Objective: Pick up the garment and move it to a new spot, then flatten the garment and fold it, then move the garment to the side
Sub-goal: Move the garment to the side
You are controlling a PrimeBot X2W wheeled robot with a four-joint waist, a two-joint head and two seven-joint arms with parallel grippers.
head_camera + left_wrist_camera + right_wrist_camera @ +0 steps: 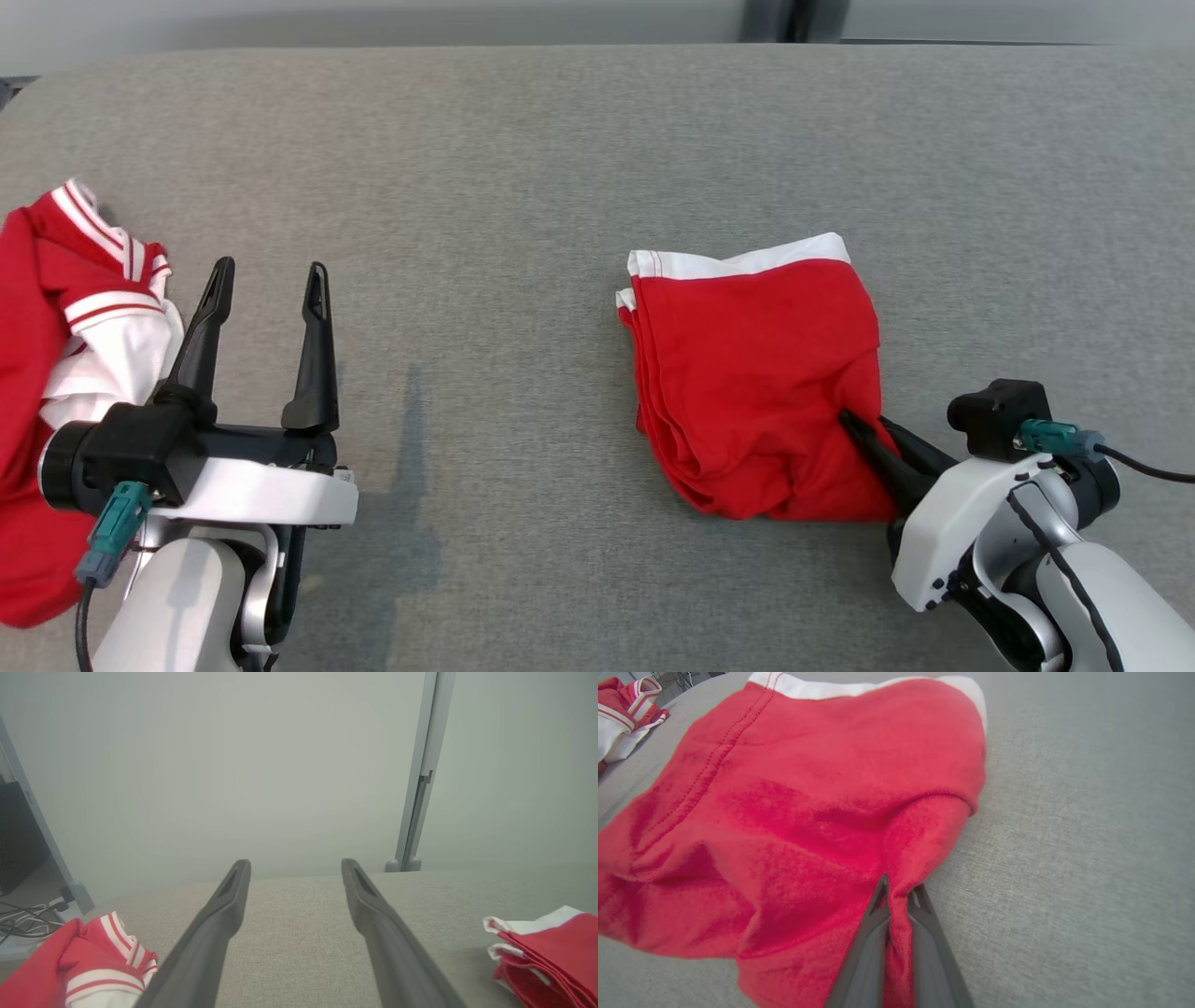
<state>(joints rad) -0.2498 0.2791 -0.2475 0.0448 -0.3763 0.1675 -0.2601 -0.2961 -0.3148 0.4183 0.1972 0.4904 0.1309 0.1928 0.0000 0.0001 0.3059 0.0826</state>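
Note:
A folded red garment [756,373] with a white band along its far edge lies right of the middle of the grey table [560,140]. My right gripper [864,427] comes in from the lower right and is shut on the garment's near right edge. In the right wrist view the garment [808,812] spreads ahead, and a ridge of red cloth is pinched in the right gripper [899,889]. My left gripper [271,275] hovers open at the lower left with nothing in it. The left wrist view shows the left gripper [295,868] open over bare table and the garment [546,952] at the right.
A second red and white striped garment [65,373] lies crumpled at the table's left edge, just left of my left gripper, and shows as the striped garment [88,970] and striped garment [621,704] in the wrist views. A pale wall with a grey post [423,770] stands behind the table.

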